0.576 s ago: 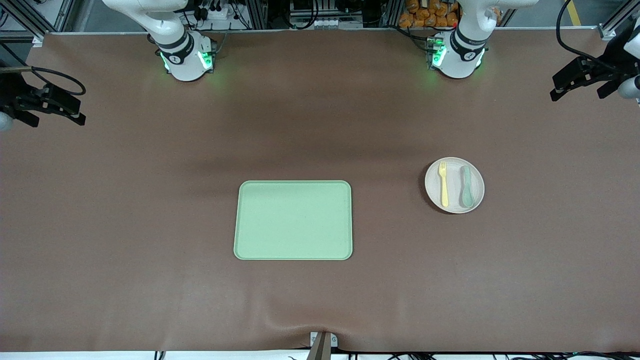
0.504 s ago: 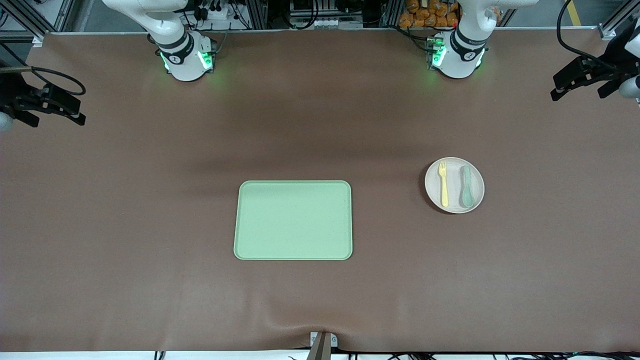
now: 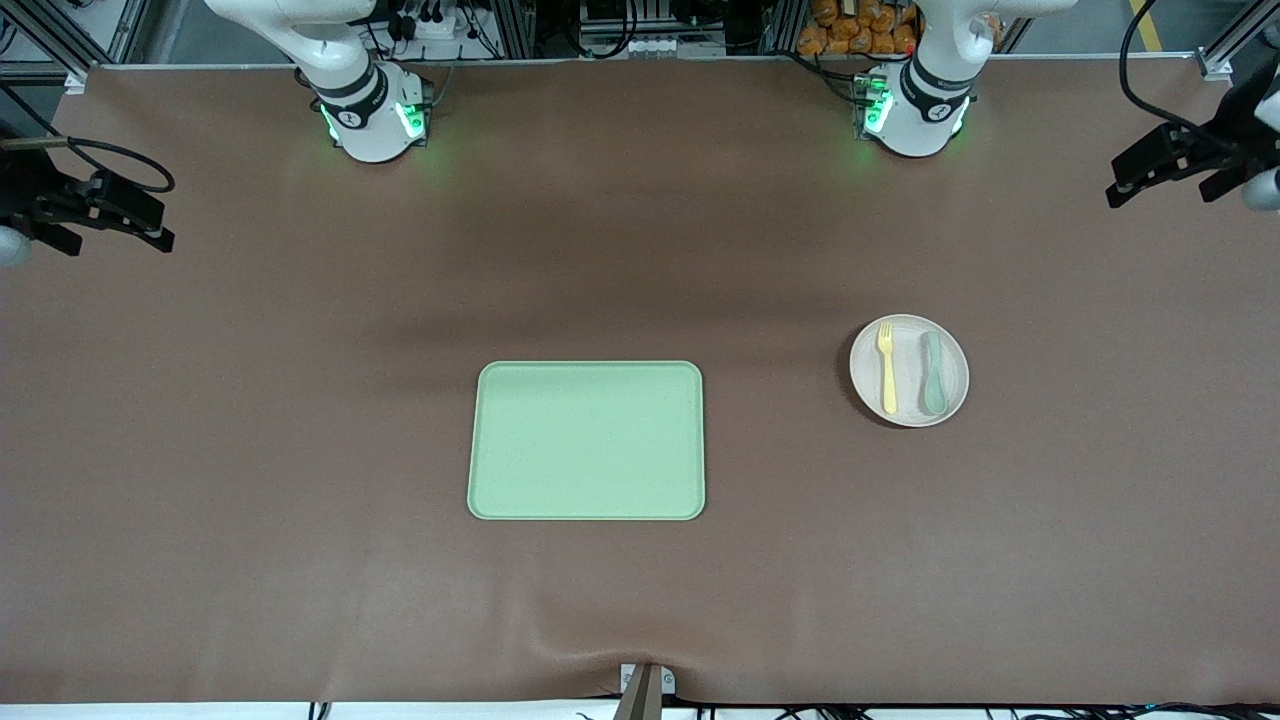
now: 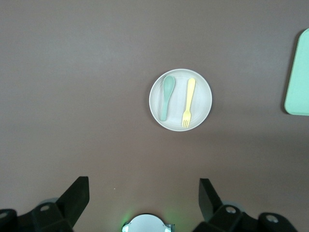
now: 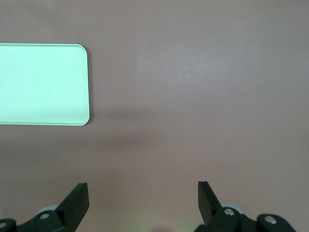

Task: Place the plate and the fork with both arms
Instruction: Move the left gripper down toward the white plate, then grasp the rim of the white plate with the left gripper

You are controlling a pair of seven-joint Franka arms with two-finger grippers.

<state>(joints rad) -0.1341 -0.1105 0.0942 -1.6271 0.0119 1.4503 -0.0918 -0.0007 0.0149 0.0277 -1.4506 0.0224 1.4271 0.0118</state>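
Note:
The round cream plate (image 3: 908, 412) rests on the table toward the left arm's end, with the pale-yellow fork (image 3: 886, 368) and a grey-green spoon (image 3: 932, 372) lying side by side on it. The left wrist view shows the plate (image 4: 204, 99), fork (image 4: 188, 102) and spoon (image 4: 166, 96) well ahead of my left gripper (image 4: 144, 193), which is open and empty. That left gripper (image 3: 1150, 165) hangs high over the table's end. My right gripper (image 3: 110, 215) hangs over the right arm's end of the table, and the right wrist view shows this right gripper (image 5: 143, 195) open and empty.
A rectangular light-green tray (image 3: 587, 440) lies flat mid-table, nearer the front camera than the arm bases. Its corner tray edge (image 4: 298, 77) shows in the left wrist view, and the tray (image 5: 43, 84) fills a corner of the right wrist view. Brown mat covers the table.
Both grippers have shifted very slightly at their ends of the table. Plate, fork, spoon and tray have not moved.

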